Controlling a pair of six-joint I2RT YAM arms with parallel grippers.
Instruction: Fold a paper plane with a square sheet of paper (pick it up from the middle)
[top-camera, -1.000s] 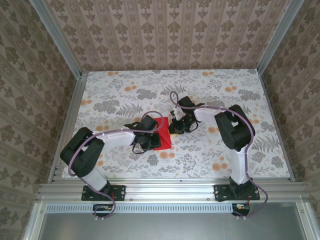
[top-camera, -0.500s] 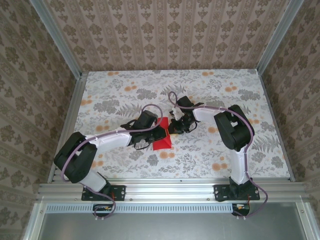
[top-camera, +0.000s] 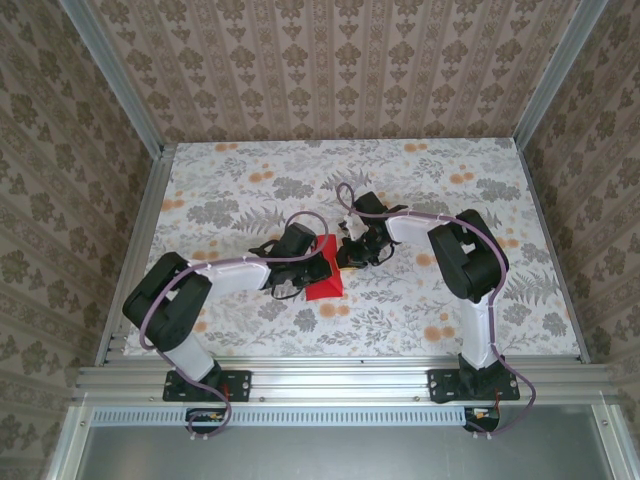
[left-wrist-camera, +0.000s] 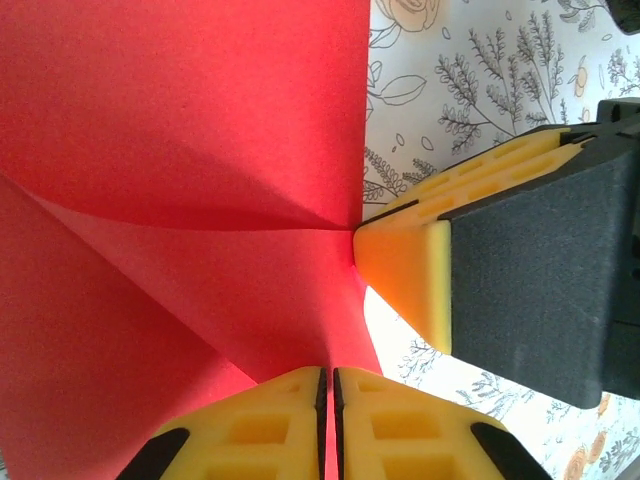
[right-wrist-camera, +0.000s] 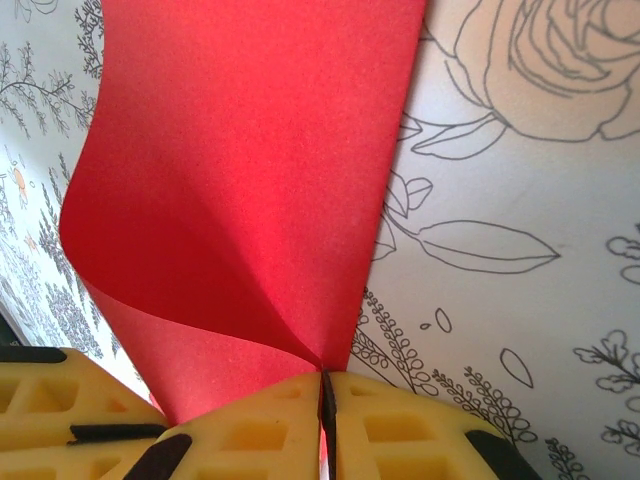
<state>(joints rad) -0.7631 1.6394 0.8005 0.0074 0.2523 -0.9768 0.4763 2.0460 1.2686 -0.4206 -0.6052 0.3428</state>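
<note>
The square sheet of paper (top-camera: 325, 274) is bright red, bent and lifted at the table's middle, held between both grippers. In the left wrist view the paper (left-wrist-camera: 180, 180) shows a curved fold, and my left gripper (left-wrist-camera: 328, 376) is shut on its edge. The right gripper's yellow finger (left-wrist-camera: 405, 275) touches the same edge close by. In the right wrist view the paper (right-wrist-camera: 250, 170) curls upward from my right gripper (right-wrist-camera: 325, 380), which is shut on its corner. In the top view the left gripper (top-camera: 312, 262) and right gripper (top-camera: 347, 252) stand almost tip to tip.
The floral tablecloth (top-camera: 430, 300) covers the table. Aluminium rails (top-camera: 330, 378) run along the near edge and patterned walls (top-camera: 340, 70) close in the other sides. Open table lies left and right of the arms.
The paper has gone from lying flatter on the table to bent up between the grippers. The left arm's elbow swung out left and came back; the right arm barely moved.
</note>
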